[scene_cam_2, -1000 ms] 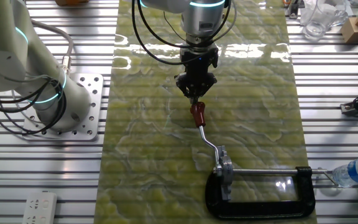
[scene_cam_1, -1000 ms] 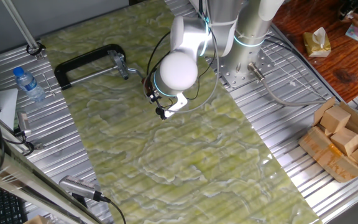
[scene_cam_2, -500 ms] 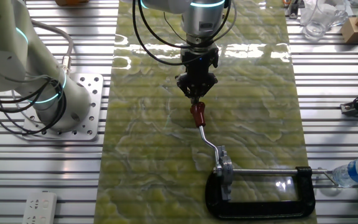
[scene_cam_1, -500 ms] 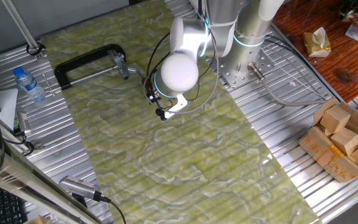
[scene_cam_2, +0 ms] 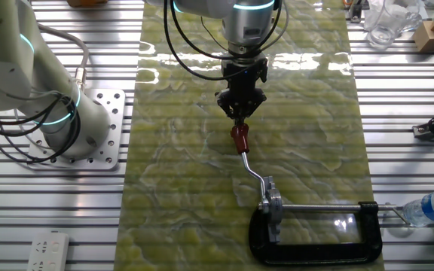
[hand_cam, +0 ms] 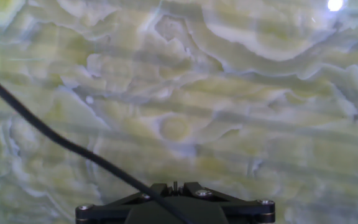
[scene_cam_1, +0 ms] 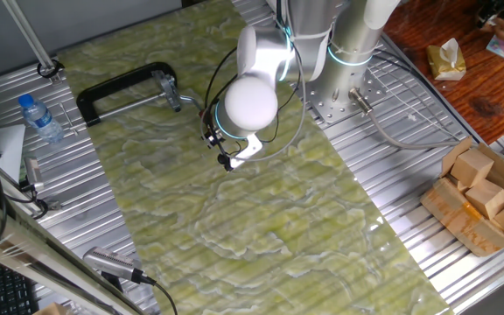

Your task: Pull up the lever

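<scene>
In the other fixed view, the base of the same robot arm [scene_cam_2: 44, 105] stands well to the left of the pincer [scene_cam_2: 240, 113], on the ribbed metal beside the green marbled surface [scene_cam_2: 179, 173]. The pincer points down with its black fingers drawn close together at the tips, just above the red-brown tip of the lever [scene_cam_2: 241, 140]; whether they touch it cannot be told. The lever's thin metal stick runs away from the pincer toward the black C-clamp [scene_cam_2: 315, 229]. Far right of that lies a water bottle [scene_cam_2: 432, 207]. The hand view shows only marbled surface, a black cable [hand_cam: 55, 140] and the black pincer.
</scene>
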